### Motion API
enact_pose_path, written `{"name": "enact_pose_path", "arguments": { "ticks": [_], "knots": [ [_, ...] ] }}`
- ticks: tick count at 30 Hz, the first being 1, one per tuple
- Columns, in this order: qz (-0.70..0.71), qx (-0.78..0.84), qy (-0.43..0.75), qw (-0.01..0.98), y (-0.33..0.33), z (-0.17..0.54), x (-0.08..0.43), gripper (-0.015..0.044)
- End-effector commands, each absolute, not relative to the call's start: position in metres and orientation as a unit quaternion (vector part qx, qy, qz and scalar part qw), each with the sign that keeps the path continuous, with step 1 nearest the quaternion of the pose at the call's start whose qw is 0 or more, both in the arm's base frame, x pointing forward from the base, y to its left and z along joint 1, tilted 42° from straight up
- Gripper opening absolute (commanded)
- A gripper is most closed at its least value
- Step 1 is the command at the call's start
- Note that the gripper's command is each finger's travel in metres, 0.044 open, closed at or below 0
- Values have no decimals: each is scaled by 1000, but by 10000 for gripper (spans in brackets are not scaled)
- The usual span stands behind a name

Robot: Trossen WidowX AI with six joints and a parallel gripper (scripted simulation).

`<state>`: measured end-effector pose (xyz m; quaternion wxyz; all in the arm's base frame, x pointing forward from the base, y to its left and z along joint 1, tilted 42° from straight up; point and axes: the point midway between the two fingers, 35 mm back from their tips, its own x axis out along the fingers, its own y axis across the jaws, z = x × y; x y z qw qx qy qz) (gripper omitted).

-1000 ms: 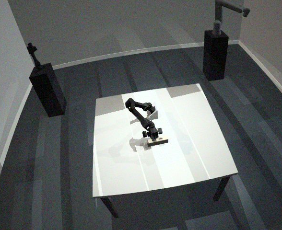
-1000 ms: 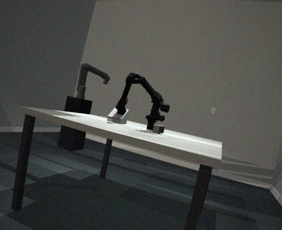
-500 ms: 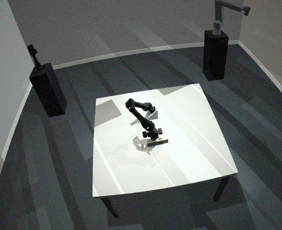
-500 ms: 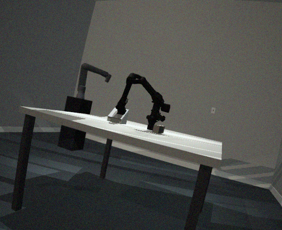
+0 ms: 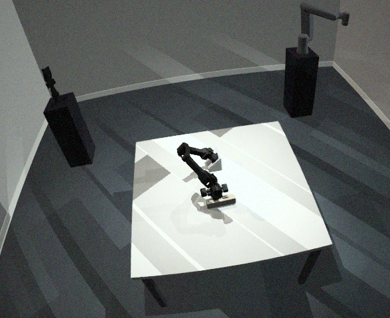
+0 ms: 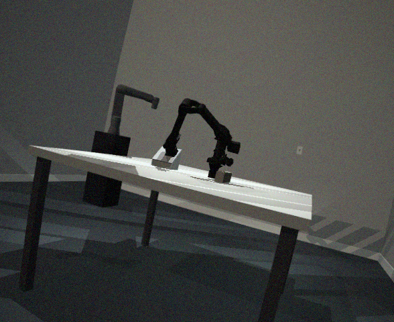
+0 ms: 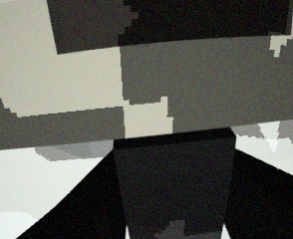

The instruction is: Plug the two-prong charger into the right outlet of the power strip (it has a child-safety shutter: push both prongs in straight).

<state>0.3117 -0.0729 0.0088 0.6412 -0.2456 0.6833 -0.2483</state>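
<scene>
The power strip (image 5: 221, 202) (image 6: 221, 177) (image 7: 42, 85) is a beige block on the table. In the wrist view it crosses the upper half, with a large dark rectangular patch (image 7: 206, 22) on it at the top edge. My gripper (image 6: 211, 174) (image 7: 164, 153) is shut on the charger, a dark block (image 7: 173, 186) between the two black fingers. The charger's front edge meets or overlaps the strip's near edge in the wrist view. Its prongs are hidden, and I cannot tell whether they are in an outlet. In the top and exterior views the gripper points down, right beside the strip.
The arm's base stands by a light, slanted tray-like holder (image 5: 215, 166) (image 6: 164, 163) on the white table (image 5: 174, 253) (image 6: 259, 200). Two black pedestals with other arms stand off the table, one (image 5: 69, 133) at the left and one (image 5: 300, 85) (image 6: 102, 190) at the back.
</scene>
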Motion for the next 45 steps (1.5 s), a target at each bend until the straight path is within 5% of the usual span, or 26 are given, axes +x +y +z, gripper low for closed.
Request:
{"name": "enact_pose_path", "arguments": {
  "ticks": [1, 45],
  "knots": [
    [-248, -249, 683, 640, -73, 9, 314, 0],
    [-248, -249, 683, 641, -73, 10, 331, 0]
  ]
}}
